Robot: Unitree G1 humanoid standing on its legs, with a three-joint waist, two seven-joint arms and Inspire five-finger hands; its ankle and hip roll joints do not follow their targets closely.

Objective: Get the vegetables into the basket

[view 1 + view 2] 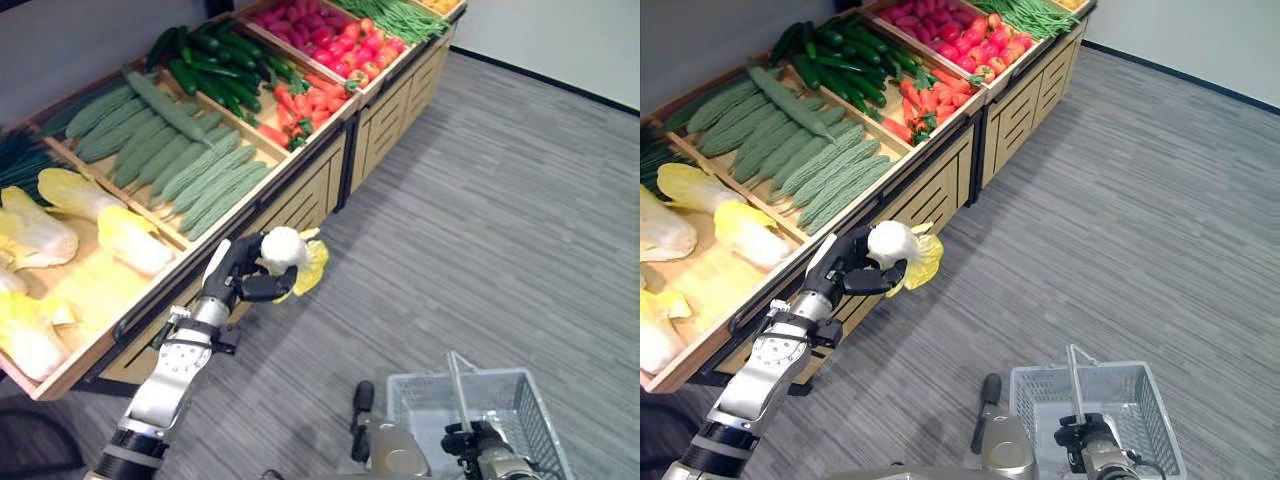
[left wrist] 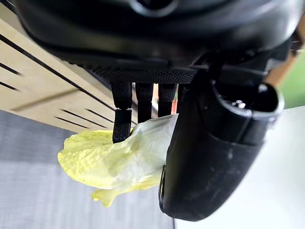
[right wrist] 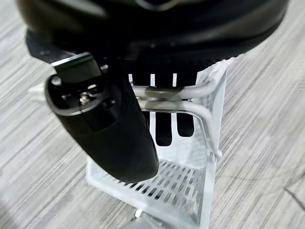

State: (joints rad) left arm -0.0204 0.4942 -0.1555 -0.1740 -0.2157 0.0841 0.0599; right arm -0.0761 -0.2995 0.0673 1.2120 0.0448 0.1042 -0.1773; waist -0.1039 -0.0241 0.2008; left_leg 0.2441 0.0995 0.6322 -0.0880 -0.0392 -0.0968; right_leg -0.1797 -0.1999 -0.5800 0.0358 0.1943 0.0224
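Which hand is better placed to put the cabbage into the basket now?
The left hand: its fingers are curled round the cabbage, held above the floor beside the wooden stand. The right hand is shut on the basket handle, so it probably just holds the basket.

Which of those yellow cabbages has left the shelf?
The cabbage in the left hand, held over the floor; the others lie in the wooden crate.

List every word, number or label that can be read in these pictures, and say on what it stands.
None: no readable text on the wooden display stand, the white basket, the napa cabbage in the left hand, or the right hand on the basket handle.
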